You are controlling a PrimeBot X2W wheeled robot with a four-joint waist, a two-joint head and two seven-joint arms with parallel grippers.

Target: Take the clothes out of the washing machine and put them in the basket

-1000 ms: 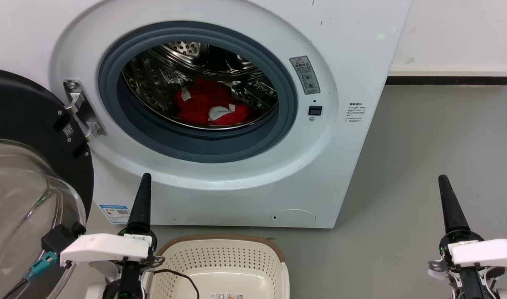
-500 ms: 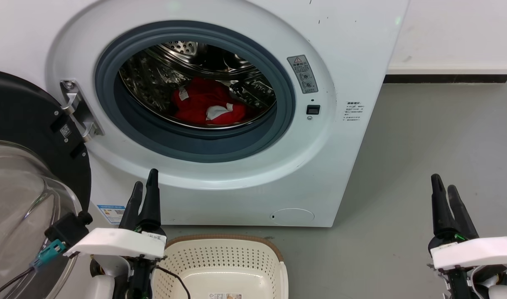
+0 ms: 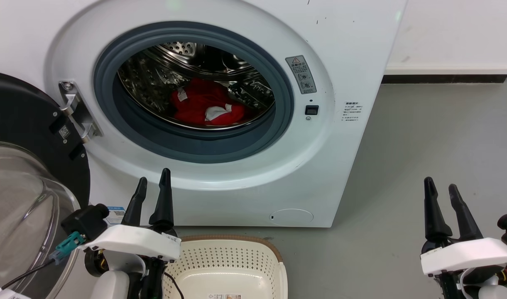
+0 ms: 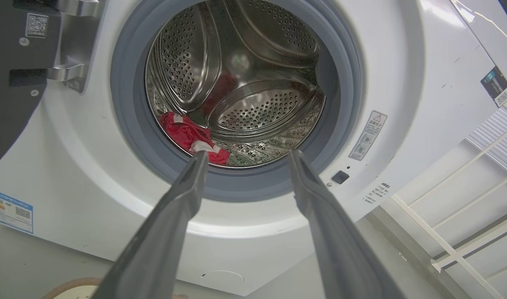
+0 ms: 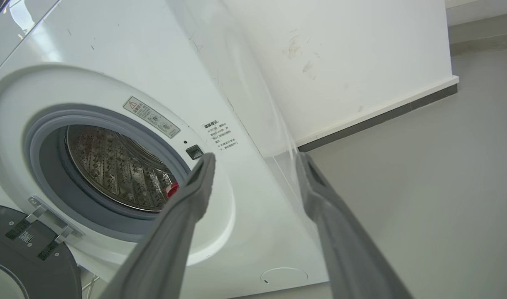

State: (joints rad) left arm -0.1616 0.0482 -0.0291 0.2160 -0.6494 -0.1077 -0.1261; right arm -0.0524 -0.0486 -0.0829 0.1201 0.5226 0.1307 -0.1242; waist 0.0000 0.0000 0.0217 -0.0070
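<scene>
The white washing machine [image 3: 353, 54] stands with its door swung open to the left. Red clothes [image 3: 203, 106] with a white panel lie at the bottom of the steel drum; the same clothes [image 4: 187, 135] appear low left in the drum in the left wrist view, and a red sliver of the clothes [image 5: 171, 189] peeks past a finger in the right wrist view. The cream basket [image 3: 236, 255] sits on the floor below the porthole. My left gripper [image 3: 153, 182] is open, beside the basket's left rim and below the porthole. My right gripper [image 3: 440, 187] is open, over bare floor to the right of the machine.
The open black-framed glass door [image 3: 25, 174] stands close on my left, next to the left arm. Grey floor [image 3: 436, 137] stretches to the right of the machine up to a white wall with a dark skirting [image 3: 444, 79]. White rails [image 4: 465, 216] show at right in the left wrist view.
Both grippers have stayed open. The left gripper has shifted right and a little up; the right one has edged left.
</scene>
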